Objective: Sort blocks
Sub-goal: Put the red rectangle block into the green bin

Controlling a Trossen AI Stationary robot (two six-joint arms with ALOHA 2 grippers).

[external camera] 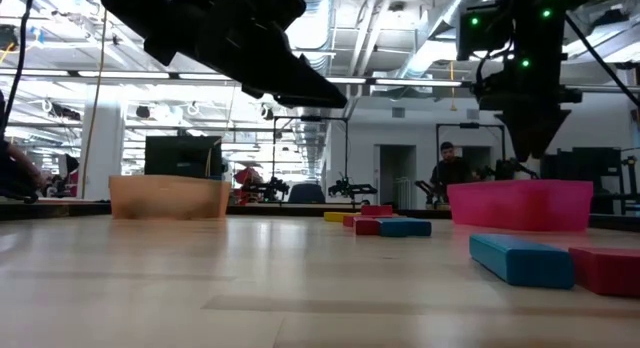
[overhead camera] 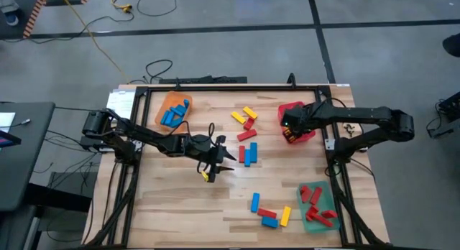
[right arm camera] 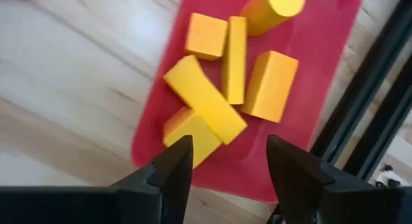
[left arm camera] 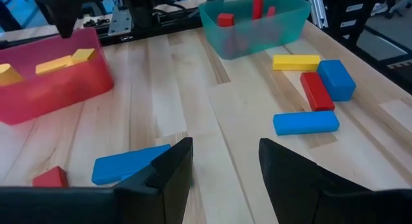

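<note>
I'm hovering the right tool [right arm camera: 225, 163], fingers spread and empty, over the red tray [right arm camera: 322, 89] of yellow blocks [right arm camera: 206, 102], and I'm lifting straight so nothing gets clipped, left tool [left arm camera: 222, 163] spread above the tabletop [left arm camera: 193, 108].

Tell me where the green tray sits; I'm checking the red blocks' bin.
In the high view, the green tray sits at the table's near right corner, beside the loose blocks.
</note>
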